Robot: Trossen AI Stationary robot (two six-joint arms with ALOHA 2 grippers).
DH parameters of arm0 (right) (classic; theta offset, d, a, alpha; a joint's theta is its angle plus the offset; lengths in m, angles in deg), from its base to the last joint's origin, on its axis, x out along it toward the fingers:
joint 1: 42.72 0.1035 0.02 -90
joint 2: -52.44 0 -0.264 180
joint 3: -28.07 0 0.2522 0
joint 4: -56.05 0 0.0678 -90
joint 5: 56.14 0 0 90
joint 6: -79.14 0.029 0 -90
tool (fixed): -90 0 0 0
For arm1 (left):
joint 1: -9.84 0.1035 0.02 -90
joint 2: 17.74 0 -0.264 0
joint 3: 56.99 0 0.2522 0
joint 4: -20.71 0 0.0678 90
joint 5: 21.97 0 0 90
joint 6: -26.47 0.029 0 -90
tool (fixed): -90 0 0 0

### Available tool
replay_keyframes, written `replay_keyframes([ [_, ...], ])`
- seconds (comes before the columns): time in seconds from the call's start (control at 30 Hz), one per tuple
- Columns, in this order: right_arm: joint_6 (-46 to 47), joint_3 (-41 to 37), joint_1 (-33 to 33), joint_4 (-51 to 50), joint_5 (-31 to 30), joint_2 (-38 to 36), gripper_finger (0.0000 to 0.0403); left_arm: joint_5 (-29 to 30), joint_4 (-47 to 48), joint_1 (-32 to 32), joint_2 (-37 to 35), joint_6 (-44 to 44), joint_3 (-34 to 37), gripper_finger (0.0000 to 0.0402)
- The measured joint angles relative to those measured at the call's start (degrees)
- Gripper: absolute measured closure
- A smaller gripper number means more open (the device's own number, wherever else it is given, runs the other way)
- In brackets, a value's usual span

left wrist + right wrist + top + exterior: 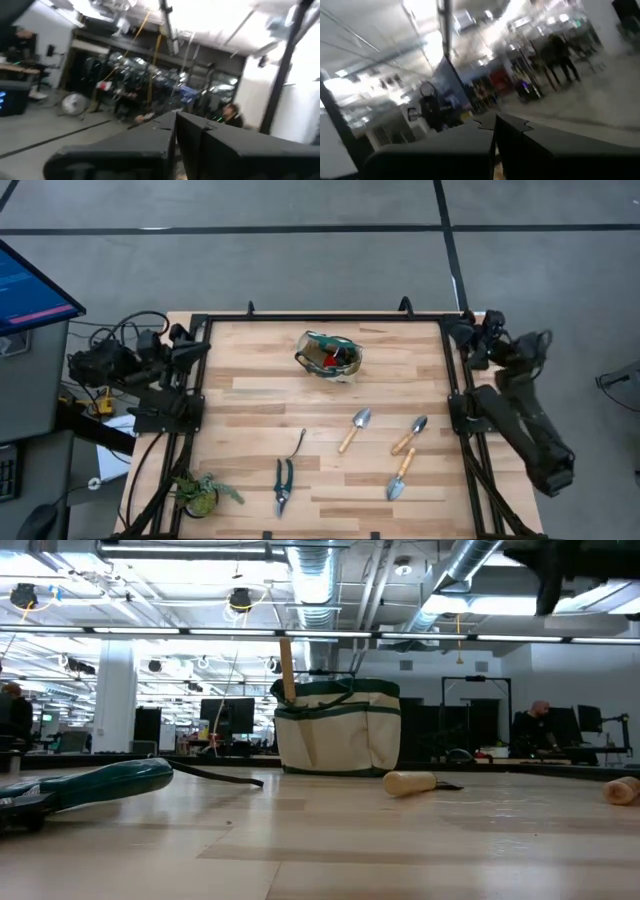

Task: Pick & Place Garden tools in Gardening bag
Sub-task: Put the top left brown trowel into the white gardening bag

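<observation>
The shears (85,785), dark teal-handled in the low view, are lying nearest the lens at the table's (250,395) front, beside the thin hooked tool (297,445). Three wooden-handled trowels (354,429) (409,435) (400,474) with silver blades are being shown scattered right of centre, apart from one another. The bag (329,356), cream with dark green trim, is standing upright toward the far edge, with a wooden handle (287,668) sticking up from it and a red piece (331,361) showing inside. A leafy plant (203,492) is sitting at the front left corner.

Both arms are being held folded back off the table's sides, the left gripper (197,351) by the far left corner, the right gripper (462,332) by the far right corner. Nothing is being held by either; their fingers are closed together.
</observation>
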Motion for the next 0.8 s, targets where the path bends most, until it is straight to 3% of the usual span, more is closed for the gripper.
replay_keyframes([
  [0.17, -18.07, 16.09, 9.59, -37.63, -11.97, 6.26, 0.0402, 1.50, 9.28, 0.02, -6.45, -0.15, -0.02, 0.0401],
  [0.33, -18.07, 24.68, 22.06, -58.93, -27.79, 15.82, 0.0403, 3.22, 16.54, 0.02, -11.26, -1.38, -0.02, 0.0401],
  [0.57, -11.13, 25.86, 42.76, -58.46, -41.06, 31.07, 0.0403, 3.10, 23.92, 0.02, -13.82, -3.29, 0.03, 0.0401],
  [0.67, -11.48, 26.28, 51.14, -55.97, -42.62, 37.88, 0.0403, 1.33, 25.80, 0.02, -13.74, -3.97, -0.02, 0.0401],
  [0.8, -18.89, 30.46, 61.59, -55.23, -42.61, 46.64, 0.0403, 0.74, 28.69, 0.03, -13.64, -4.77, 0.02, 0.0401],
])
